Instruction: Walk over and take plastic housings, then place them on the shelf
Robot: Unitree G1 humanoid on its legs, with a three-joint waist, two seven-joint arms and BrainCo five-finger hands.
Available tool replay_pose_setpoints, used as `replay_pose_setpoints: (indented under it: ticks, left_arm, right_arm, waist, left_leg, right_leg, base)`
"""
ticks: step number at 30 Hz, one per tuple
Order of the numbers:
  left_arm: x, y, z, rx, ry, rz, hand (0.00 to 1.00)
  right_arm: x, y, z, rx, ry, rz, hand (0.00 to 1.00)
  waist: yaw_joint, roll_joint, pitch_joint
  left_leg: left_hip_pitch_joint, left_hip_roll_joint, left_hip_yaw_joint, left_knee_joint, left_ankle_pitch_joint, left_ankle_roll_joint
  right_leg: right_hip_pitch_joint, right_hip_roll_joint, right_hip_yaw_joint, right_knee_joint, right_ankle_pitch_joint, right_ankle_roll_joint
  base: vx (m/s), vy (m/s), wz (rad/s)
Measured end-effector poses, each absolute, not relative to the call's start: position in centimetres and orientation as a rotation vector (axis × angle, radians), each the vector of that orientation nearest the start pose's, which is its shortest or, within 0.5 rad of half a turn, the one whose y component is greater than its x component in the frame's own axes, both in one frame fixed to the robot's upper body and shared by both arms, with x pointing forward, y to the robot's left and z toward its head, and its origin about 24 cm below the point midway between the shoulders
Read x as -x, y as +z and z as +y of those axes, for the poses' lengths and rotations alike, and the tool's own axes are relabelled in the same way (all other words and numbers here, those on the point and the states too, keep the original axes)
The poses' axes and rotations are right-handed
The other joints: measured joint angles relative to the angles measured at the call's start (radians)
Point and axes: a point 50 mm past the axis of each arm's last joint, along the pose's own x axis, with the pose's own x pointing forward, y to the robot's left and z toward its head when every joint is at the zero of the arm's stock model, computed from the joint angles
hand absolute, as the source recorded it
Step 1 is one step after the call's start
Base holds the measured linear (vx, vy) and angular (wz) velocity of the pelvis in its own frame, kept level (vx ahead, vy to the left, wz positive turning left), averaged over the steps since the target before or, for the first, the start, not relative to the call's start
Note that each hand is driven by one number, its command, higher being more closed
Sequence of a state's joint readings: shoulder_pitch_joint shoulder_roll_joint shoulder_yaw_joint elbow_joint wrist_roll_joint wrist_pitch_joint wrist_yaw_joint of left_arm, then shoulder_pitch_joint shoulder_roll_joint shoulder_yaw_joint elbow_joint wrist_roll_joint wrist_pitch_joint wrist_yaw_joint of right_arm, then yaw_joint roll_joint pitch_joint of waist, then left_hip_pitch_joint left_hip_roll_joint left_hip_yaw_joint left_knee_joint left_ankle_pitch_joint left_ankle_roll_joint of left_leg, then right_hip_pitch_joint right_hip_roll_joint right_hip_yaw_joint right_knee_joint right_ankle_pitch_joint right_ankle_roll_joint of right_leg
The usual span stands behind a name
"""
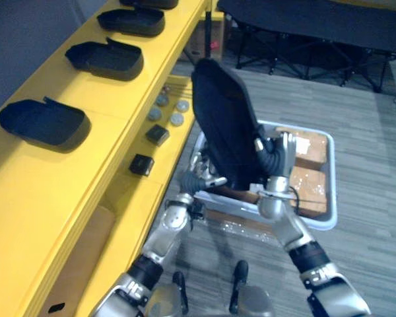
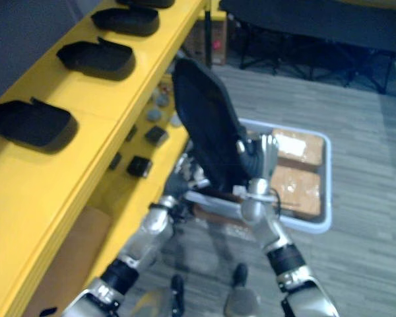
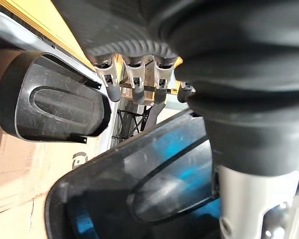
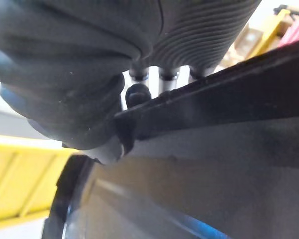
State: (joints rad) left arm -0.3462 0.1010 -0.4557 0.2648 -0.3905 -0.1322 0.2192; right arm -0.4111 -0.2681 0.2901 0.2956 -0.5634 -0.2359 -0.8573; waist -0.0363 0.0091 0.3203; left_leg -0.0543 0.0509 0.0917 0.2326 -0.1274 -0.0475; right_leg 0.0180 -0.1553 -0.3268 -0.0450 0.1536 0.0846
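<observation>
While tilted above bin, housing sits between left hand, right hand.

Landmark: pale bin, standing on grey wood-grain floor.
- Inside the bin, right half: two brown cardboard boxes, one beyond the other, touching or nearly so.
- Left of the bin, far group: four round grey discs, close together.
- Left of the bin, nearer: two small black blocks, slightly apart. What they are cannot be told.
- Well left of the bin and nearer the camera: a flat brown cardboard panel.
- Beyond the bin, well apart: a long dark cot on crossed black legs.
</observation>
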Motion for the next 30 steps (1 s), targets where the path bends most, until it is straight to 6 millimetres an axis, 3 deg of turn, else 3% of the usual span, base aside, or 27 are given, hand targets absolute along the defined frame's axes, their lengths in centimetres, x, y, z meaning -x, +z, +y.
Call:
replay_pose_setpoints:
  ticks: [9,30]
  left_arm:
    - [-28.9,5.6,6.1,0.184,-0.258,-0.025,0.00]
    - [-28.9,3.4,6.8,0.185,-0.157,0.075,0.00]
  right_arm:
    - [-30.3,10.8,-12.5,0.645,-0.369,-0.702,1.00]
    - [-28.7,9.5,-8.8,0.529,-0.221,-0.711,1.00]
  waist:
    - [0.020,-0.018,-0.018]
    - [0.024,-0.031,-0.026]
  left_leg:
    - [0.000,0.000,0.000,0.006,0.000,0.000]
    - [0.004,0.000,-0.002,0.004,0.003,0.000]
  right_leg:
    - [0.002,-0.001,0.000,0.000,0.001,-0.001]
    - [0.010,-0.001,-0.002,-0.001,0.001,-0.001]
  base:
    - [-0.05,0.009,0.00]
    - [-0.01,0.003,0.00]
